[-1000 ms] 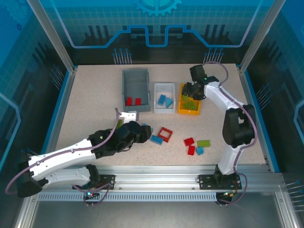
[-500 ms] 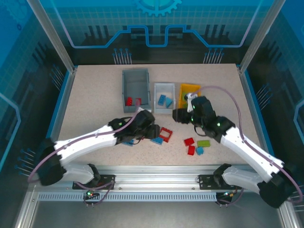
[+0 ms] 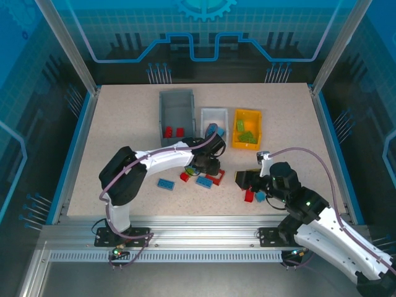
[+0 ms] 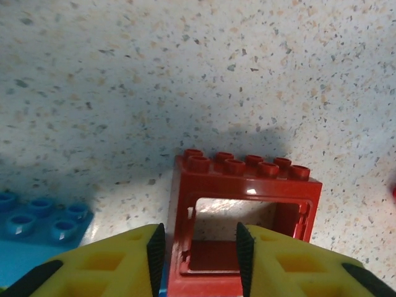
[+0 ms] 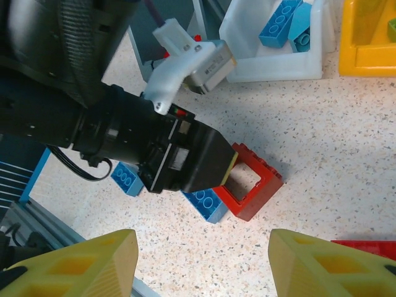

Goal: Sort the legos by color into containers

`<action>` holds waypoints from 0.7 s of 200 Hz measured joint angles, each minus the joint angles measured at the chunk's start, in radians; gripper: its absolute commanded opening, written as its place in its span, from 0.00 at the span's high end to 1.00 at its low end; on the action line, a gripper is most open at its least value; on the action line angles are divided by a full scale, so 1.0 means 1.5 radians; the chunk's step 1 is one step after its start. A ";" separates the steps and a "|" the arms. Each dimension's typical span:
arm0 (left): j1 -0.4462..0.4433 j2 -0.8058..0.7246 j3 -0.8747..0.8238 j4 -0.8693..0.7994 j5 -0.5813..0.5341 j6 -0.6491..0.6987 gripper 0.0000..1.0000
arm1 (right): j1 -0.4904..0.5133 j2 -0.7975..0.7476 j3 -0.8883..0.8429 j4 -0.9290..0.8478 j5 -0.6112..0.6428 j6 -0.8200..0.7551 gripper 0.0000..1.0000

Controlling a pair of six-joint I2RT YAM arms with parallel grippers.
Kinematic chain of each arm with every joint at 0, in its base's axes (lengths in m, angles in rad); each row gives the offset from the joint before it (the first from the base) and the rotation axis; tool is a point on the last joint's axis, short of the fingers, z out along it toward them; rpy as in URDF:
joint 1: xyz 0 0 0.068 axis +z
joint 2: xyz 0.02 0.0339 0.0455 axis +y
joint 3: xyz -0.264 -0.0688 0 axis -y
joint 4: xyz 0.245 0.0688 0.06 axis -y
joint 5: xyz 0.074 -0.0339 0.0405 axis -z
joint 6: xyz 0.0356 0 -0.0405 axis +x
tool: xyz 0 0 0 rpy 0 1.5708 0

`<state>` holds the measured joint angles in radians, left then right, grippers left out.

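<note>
**A:** Where is the red square frame?

**B:** On the table, nearer than the white bin. From above, the left gripper covers its far-left corner, so the jaws themselves are hidden there.

**A:** Does the left wrist camera help?

**B:** Yes. Its yellow fingers straddle the frame's left wall, one pad outside and one inside the opening. The jaws are part open, with a wide gap on the inner side (whether the outer pad touches, I cannot tell). A blue brick lies just left of the frame.

**A:** And the right gripper?

**B:** It is to the right of the frame, close to a red brick and a small blue piece. In its own wrist view the jaws are spread wide, with bare table between them and nothing held. That view also looks across at the left gripper's black body on the frame.

**A:** The bins?

**B:** The dark grey bin holds two red bricks. The white one holds blue bricks. The orange-yellow bin has lime green bricks.
</note>
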<state>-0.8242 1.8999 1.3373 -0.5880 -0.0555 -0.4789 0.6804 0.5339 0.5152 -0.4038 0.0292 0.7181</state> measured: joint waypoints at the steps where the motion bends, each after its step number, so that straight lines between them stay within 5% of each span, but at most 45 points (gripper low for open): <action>1: 0.000 0.001 0.001 0.000 0.001 0.000 0.64 | 0.000 0.000 0.000 0.000 0.000 0.001 0.41; 87: 0.001 0.034 0.004 -0.005 0.005 0.010 0.86 | 0.000 0.036 0.001 -0.004 0.000 0.011 0.41; 140: 0.010 -0.005 0.033 -0.050 -0.041 0.007 0.91 | 0.005 0.073 0.029 -0.003 0.000 -0.008 0.43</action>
<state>-0.8085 1.8927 1.3869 -0.6632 -0.1169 -0.4683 0.6876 0.6441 0.5591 -0.4076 0.0288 0.7055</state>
